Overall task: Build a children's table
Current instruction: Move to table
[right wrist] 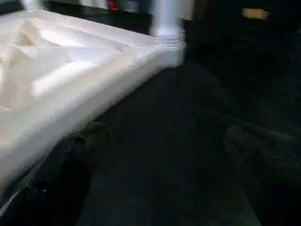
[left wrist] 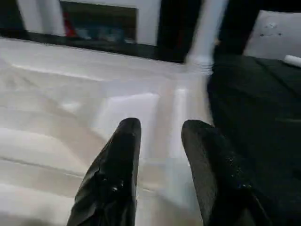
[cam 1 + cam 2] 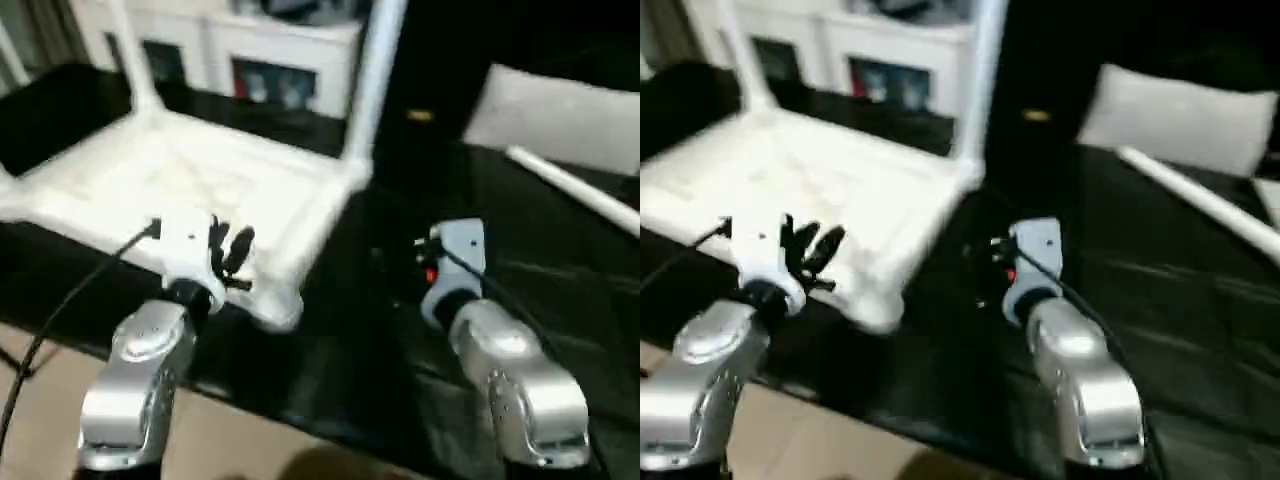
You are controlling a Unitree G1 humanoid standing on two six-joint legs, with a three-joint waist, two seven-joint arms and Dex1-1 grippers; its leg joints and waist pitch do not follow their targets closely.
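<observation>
Our left gripper (image 3: 232, 252) has its fingers (image 2: 117, 160) partly spread, with a narrow gap between them and nothing pinched in it; they hang over the near right part of the tabletop (image 3: 190, 185), and we cannot tell whether they touch the plastic. Our right gripper (image 1: 160, 155) has its fingers (image 1: 70, 155) spread wide and empty, low over the black counter (image 3: 480, 300), just beside the tabletop's right edge.

The tabletop lies upside down on the left of the counter, its ribbed underside facing up. Two legs stand upright in its far corner sockets, one at the far right (image 3: 372, 70) and one at the far left (image 3: 135, 50). Another leg (image 3: 570, 185) lies loose on the counter at the far right, well apart from both grippers.

We judge the plastic parts to be light and stiff, with smooth, fairly slippery surfaces. The loose leg is round, so it may roll; we would take it around the middle of its length, across its width. The tabletop we would steady by its rim or by a rib.
</observation>
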